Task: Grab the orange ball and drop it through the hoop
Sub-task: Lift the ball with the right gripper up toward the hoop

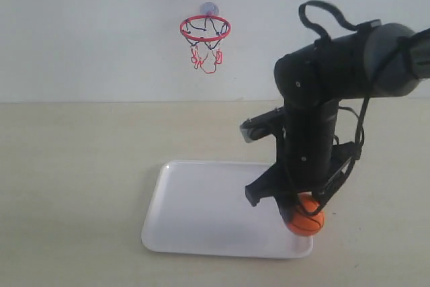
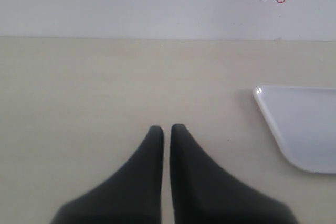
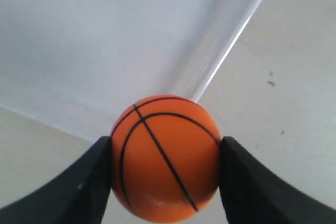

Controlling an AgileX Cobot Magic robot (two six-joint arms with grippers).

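Presently the orange ball (image 1: pixel 306 220) is pinched between the two black fingers (image 3: pixel 86 184) of the right gripper (image 1: pixel 296 208), one finger being pressed against each side of it, as is seen most plainly in the right wrist view, where the ball (image 3: pixel 165 158) is clamped with its black seams turned toward the camera. In the exterior view the ball is found at the four o'clock corner of the white tray (image 1: pixel 201 213), right at the rim; whether it is resting on the tray or raised just clear of it cannot be told. The right arm is bent down steeply over that corner. The tray is laid on a pale table (image 1: pixel 74 166). The hoop (image 1: pixel 205 29) is fixed to the white wall (image 1: pixel 80 25) by its suction cup, toward eleven o'clock from the ball and well apart from it, its red ring level and its net hanging below. In the left wrist view the left gripper (image 2: pixel 166 129) is shown with its fingers pressed almost together, only a thin slit being left between them, and nothing is held; it is poised over bare table, near a rounded tray corner (image 2: pixel 302 124).
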